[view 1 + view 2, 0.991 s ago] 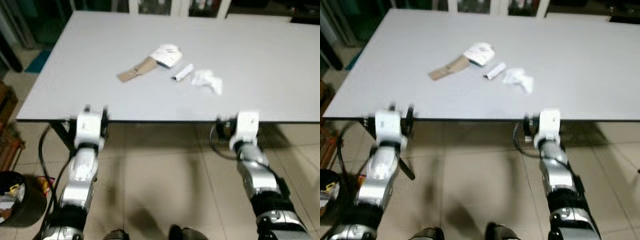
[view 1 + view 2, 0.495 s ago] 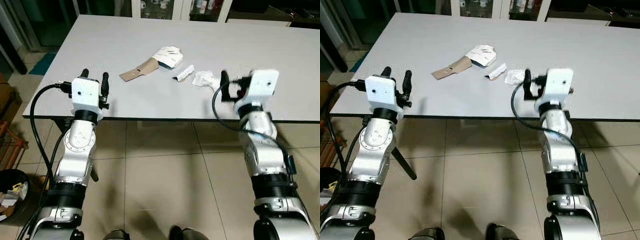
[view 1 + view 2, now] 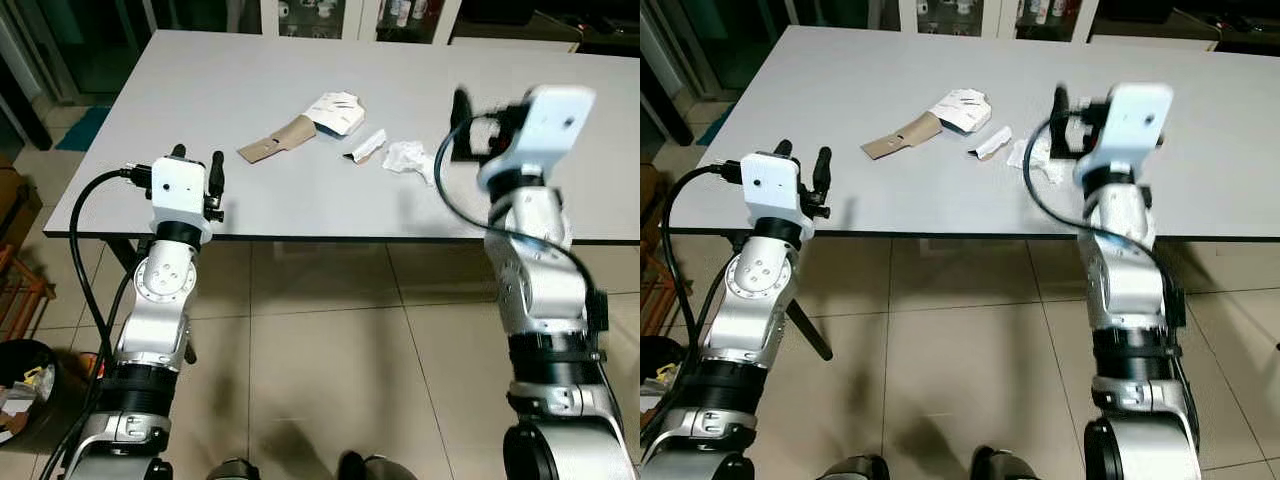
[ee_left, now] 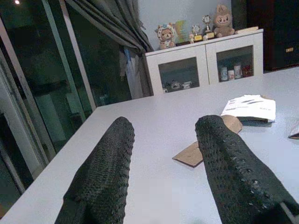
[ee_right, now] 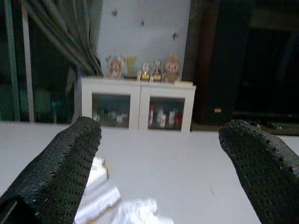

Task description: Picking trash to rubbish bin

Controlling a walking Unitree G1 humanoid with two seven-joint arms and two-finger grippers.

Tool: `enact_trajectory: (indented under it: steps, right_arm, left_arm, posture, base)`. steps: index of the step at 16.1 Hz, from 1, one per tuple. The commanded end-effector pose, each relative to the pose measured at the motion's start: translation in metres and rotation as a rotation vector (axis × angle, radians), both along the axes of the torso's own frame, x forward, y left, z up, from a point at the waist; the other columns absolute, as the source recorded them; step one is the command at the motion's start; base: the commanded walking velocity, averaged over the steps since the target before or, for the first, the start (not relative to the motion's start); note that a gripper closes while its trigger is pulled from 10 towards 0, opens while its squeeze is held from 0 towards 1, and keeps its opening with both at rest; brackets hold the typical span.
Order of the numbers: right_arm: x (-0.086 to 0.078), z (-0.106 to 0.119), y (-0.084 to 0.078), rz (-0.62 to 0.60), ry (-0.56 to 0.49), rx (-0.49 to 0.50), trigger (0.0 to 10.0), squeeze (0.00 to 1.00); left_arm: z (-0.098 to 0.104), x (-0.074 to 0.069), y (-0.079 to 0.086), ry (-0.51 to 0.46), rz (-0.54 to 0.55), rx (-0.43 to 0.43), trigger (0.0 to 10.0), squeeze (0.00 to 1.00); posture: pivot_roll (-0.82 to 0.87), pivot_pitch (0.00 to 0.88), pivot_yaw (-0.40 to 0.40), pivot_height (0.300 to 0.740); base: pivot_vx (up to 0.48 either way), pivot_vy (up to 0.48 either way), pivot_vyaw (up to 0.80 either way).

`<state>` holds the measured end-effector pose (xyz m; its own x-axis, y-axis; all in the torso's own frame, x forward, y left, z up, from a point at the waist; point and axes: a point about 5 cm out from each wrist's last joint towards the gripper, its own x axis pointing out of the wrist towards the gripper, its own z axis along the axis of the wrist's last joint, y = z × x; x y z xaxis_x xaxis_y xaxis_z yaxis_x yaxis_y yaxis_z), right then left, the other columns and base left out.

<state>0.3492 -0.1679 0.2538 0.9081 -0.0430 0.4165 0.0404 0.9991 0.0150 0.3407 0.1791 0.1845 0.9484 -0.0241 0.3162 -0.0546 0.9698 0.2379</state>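
Approach to the table trash.
My right gripper (image 3: 478, 108) had risen, fingers spread, above the crumpled tissue (image 3: 411, 158) (apparently untouched on the table (image 3: 180, 90)); left gripper (image 3: 197, 166) waited spread.

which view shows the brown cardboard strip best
The left eye view: the cardboard strip lies whole and unblocked on the table, beside the white paper. The right eye view shows it equally whole. The left wrist view catches it low, partly behind a finger. The right wrist view does not show it.
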Motion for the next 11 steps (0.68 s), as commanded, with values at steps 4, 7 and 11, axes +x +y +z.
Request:
enact_trajectory:
  steps: [4,7,11]
  right_arm:
    - [0.007,-0.025,0.010,0.032,0.081,0.018,10.0,0.00]
    - [0.009,-0.035,0.021,0.068,0.101,0.037,10.0,0.00]
    - [0.013,-0.036,0.018,0.055,0.102,0.047,10.0,0.00]
  left_arm:
    - [0.000,0.009,-0.011,0.012,-0.033,-0.034,10.0,0.00]
    - [-0.008,0.014,-0.011,0.049,-0.018,-0.070,10.0,0.00]
    - [-0.017,0.016,-0.020,0.081,-0.034,-0.091,10.0,0.00]
  posture:
    - [-0.01,0.042,-0.050,0.740]
    - [-0.01,0.025,-0.048,0.740]
    - [-0.01,0.007,-0.052,0.740]
  base:
    - [0.000,0.000,0.00]
    - [0.000,0.000,0.00]
    - [0.064,0.000,0.00]
